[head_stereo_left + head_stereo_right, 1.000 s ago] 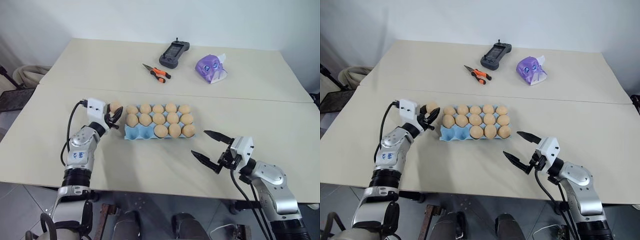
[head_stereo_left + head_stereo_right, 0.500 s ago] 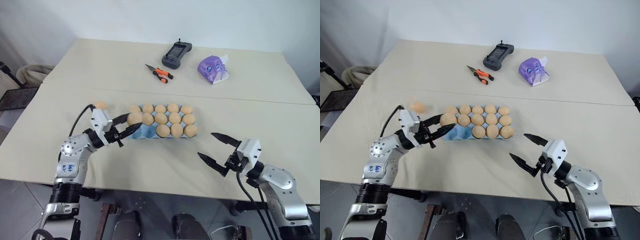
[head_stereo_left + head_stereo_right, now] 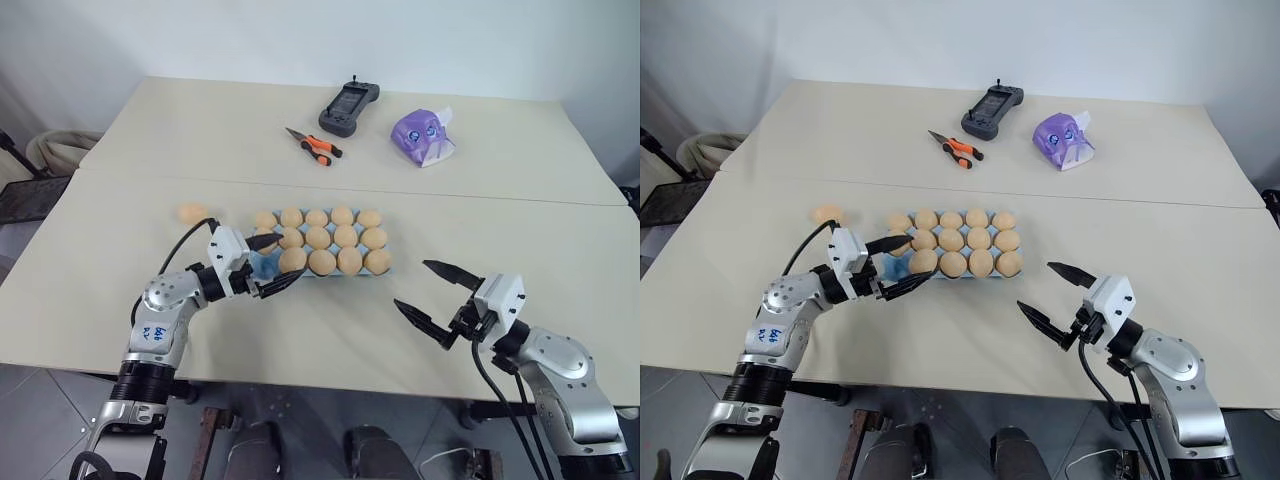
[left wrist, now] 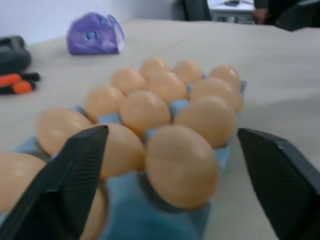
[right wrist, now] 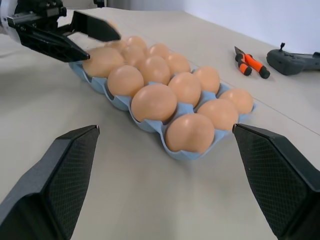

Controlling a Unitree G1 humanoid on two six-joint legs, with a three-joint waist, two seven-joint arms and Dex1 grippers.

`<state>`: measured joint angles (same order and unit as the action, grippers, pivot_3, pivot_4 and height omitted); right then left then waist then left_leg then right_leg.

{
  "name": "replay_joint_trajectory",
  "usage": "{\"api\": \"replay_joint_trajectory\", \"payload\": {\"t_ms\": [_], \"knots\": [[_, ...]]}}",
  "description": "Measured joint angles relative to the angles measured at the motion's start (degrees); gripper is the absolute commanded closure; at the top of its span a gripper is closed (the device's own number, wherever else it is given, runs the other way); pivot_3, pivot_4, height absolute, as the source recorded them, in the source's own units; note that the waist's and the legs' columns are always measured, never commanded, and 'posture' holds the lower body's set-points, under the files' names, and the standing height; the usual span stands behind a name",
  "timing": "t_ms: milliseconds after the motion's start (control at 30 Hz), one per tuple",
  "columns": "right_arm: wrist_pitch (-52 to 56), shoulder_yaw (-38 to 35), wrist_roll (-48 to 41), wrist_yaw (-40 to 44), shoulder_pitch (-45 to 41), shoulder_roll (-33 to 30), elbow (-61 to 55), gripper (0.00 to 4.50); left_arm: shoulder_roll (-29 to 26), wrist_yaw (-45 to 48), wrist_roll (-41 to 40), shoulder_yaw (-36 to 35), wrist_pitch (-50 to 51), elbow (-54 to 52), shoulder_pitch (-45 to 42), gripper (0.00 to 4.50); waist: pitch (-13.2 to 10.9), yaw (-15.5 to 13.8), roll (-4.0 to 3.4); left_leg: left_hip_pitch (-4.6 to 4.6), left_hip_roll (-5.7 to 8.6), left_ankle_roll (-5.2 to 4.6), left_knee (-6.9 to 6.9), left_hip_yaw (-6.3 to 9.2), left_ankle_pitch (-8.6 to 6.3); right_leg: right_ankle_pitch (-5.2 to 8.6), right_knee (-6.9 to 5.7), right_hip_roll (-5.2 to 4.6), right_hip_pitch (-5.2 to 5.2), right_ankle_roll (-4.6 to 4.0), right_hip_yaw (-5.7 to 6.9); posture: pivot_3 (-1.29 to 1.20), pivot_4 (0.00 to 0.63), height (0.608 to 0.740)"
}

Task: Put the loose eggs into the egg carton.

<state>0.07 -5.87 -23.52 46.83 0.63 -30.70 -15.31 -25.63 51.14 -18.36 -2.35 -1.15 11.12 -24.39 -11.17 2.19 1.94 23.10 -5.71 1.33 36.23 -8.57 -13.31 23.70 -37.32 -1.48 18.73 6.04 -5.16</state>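
So there's one loose egg (image 3: 192, 212), small, smooth, tan-orange and oval, sitting on the bare beige table (image 3: 300, 330) just off the left end of the light blue moulded egg carton (image 3: 262, 266), nearer the table's left edge. The carton is close to full; I count fourteen eggs, and the one blue cup that's open looks to be at the near-left corner. The left gripper (image 3: 277, 263) hovers right at that corner with its two black fingers spread wide and nothing between them. The right gripper (image 3: 438, 291) is wide open too, empty, parked well off to the right near the front edge. Handling-wise I'd treat that egg as light, rigid and crackable, with a slick curved shell that will want to squirt out of flat fingers and roll on the table. Best bet is probably pinching it across the widest part of its middle, fingers on opposite sides, gentle squeeze only, then lowering it into the cup rather than dropping it. Bumping its neighbours is the risk.
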Motion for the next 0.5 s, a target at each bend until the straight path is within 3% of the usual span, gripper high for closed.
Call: {"api": "replay_joint_trajectory", "payload": {"t_ms": [267, 500], "knots": [[-0.47, 0.99, -0.98, 4.2, -2.19, 0.01, 2.27, 0.0, -3.73, -6.45, -2.96, -14.16, -0.8, -7.24, 13.02, 0.11, 0.0, 1.19, 0.0, -0.02, -0.17, 0.04, -0.09, 0.02, -0.02, 0.02, 0.05, -0.07, 0.01, -0.03, 0.0, 0.0, 0.15, 0.74], [-2.7, 3.42, -1.0, 11.15, -4.78, -0.38, 4.38, 0.0, -1.63, -18.98, -4.87, -27.33, -0.09, -8.57, 22.91, 0.11, -0.01, 0.88, 0.02, -0.04, -0.03, -0.14, -0.06, 0.15, -0.08, 0.0, 0.1, -0.27, -0.12, -0.02, 0.12, 0.0, 0.15, 0.74]]}}
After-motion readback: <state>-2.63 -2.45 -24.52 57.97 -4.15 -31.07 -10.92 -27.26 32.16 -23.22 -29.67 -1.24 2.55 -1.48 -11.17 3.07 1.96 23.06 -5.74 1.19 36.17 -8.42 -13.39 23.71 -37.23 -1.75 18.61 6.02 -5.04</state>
